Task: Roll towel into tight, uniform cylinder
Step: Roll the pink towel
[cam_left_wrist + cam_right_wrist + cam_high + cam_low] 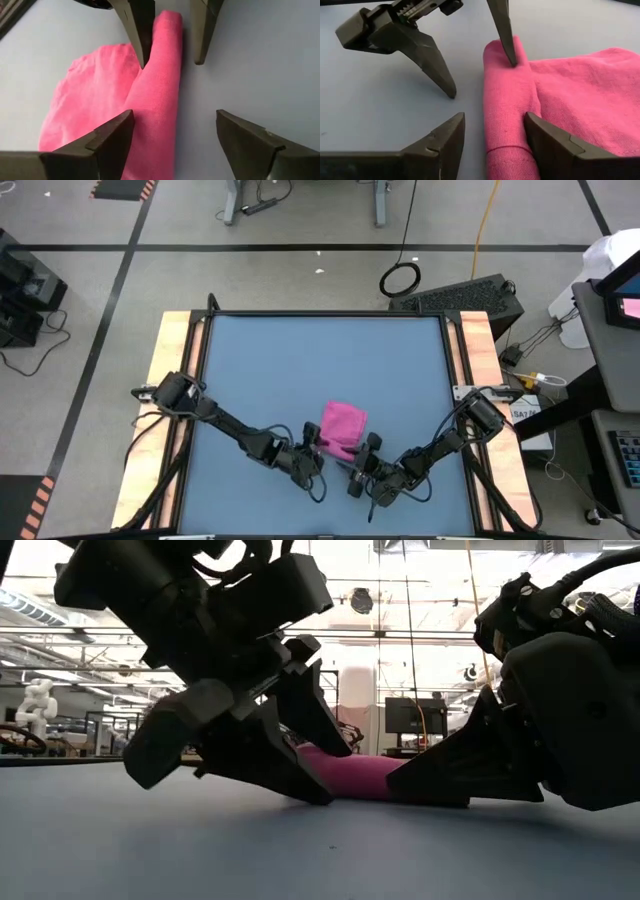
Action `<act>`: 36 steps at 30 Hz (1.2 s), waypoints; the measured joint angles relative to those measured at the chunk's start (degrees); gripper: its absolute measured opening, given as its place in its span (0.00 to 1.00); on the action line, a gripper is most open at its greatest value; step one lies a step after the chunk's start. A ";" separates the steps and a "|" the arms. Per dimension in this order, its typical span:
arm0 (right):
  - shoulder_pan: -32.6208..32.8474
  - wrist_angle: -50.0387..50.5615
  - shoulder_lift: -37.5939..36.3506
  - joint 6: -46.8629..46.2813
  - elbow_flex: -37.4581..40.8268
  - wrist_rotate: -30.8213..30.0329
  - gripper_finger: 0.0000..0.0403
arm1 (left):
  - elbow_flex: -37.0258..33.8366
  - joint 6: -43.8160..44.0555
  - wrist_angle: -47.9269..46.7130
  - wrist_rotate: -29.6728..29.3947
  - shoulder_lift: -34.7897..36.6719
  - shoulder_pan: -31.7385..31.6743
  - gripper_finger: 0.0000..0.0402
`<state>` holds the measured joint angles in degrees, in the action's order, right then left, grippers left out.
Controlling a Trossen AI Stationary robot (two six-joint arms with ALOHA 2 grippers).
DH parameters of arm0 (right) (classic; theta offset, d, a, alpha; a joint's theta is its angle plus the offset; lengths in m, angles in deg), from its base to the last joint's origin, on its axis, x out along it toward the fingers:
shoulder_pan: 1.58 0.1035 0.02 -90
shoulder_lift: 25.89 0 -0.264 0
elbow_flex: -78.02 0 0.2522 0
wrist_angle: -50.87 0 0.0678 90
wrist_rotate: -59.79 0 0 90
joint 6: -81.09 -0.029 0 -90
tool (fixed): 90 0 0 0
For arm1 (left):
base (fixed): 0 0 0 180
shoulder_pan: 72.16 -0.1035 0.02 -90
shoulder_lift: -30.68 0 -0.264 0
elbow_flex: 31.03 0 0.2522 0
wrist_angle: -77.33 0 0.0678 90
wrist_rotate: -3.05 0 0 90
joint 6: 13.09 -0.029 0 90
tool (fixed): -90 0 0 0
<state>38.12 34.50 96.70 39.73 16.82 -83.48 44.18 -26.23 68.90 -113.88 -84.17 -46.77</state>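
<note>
Dark fingers of the left gripper (172, 137) stand wide apart astride the rolled edge of the towel (100, 100), one on the cloth, the other on bare table (300, 360). Magenta-pink and partly rolled, the towel (342, 428) lies near the table's middle, its loose flat part spreading toward twelve. At its three o'clock side, the right gripper (495, 132) has its fingers parted around the same roll's other end, not clamping it. Open blue tabletop stretches from nine through twelve to three o'clock.
</note>
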 joint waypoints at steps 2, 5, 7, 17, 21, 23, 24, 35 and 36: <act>0.00 0.18 -0.02 -0.29 0.00 0.08 0.48 | 0.00 -0.77 0.55 -0.15 -0.08 -0.02 0.71; 0.00 0.28 -0.04 -0.43 0.01 0.35 0.48 | -0.02 -0.18 0.39 0.24 -0.11 -0.22 0.71; 0.00 0.31 -0.04 -0.38 0.02 0.37 0.48 | -0.02 1.79 -0.12 2.38 -0.08 -1.06 0.70; 0.00 0.37 -0.04 0.03 0.02 0.44 0.48 | 0.00 7.75 -1.04 9.08 -0.07 -5.45 0.52; 0.01 0.36 -0.06 0.03 0.02 0.44 0.48 | 0.00 7.77 -1.47 9.16 -0.11 -6.00 0.49; 0.07 0.56 -0.54 0.53 0.07 0.68 0.48 | 0.01 7.89 -1.99 11.04 -0.11 -6.28 0.47; 0.12 0.74 -0.91 1.40 0.09 1.09 0.48 | 0.02 8.14 -2.37 12.06 -0.11 -6.45 0.45; 3.76 0.88 -6.14 22.22 0.35 0.83 0.56 | 0.00 15.47 -3.91 22.13 -0.04 -8.26 0.11; 4.09 0.56 -6.14 22.70 0.35 0.07 0.57 | 0.00 16.52 -3.95 23.63 -0.04 -8.66 0.10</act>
<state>42.21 35.06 90.56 62.43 17.17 -83.42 44.18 -9.71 64.95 -90.26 -84.21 -55.43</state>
